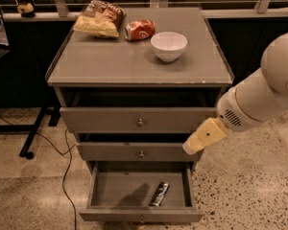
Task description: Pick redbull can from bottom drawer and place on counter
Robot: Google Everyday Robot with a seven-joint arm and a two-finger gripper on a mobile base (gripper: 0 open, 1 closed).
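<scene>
The redbull can [159, 194] lies on its side in the open bottom drawer [110, 183], towards the right of the drawer floor. The counter [129, 63] is the grey top of the cabinet above. My gripper [192, 147], cream-coloured at the end of the white arm, hangs in front of the right end of the middle drawer. It is above and to the right of the can and holds nothing that I can see.
On the counter stand a white bowl [168, 45], a red soda can [139, 29] on its side and a chip bag [98, 19]. The two upper drawers [139, 121] stand slightly out. A cable [65, 176] runs over the floor at the left.
</scene>
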